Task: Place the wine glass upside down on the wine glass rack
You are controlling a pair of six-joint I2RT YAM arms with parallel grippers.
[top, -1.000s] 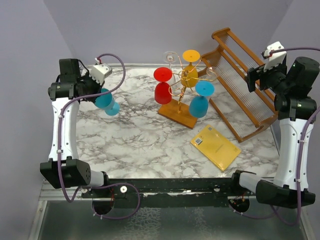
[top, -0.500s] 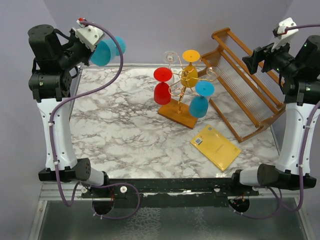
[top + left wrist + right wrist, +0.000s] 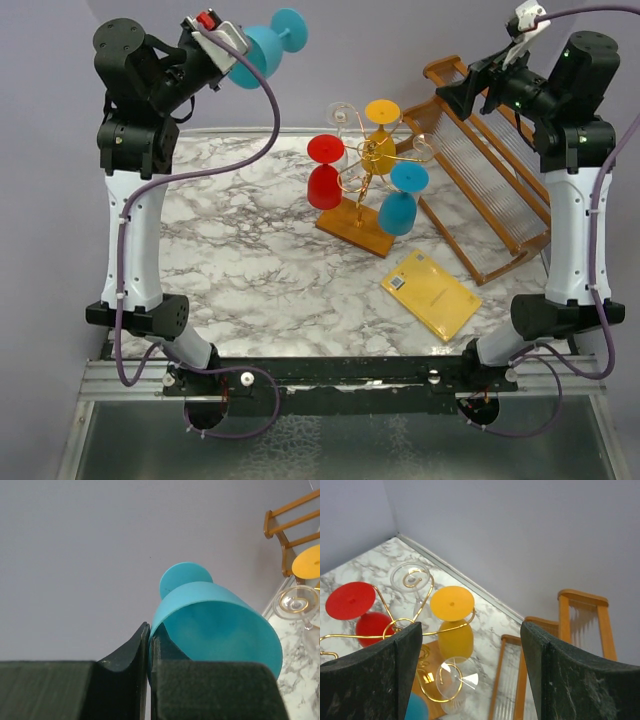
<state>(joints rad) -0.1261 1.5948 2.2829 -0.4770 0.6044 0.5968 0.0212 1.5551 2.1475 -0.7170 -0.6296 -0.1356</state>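
The cyan wine glass (image 3: 262,42) is up high now, lifted off the bench (image 3: 250,270) and swung toward the back wall, lying roughly sideways with its foot pointing right. My left gripper (image 3: 228,58) has its jaws clamped shut on the bowl's rim. The wine glass rack (image 3: 368,170) stands well apart, mid-bench, already carrying red, yellow, blue and clear glasses. My right gripper (image 3: 462,92) has risen too, jaws wide apart and empty, above the slatted rack (image 3: 490,170). I judge the lift done; turning the glass over and carrying it to the rack come next.
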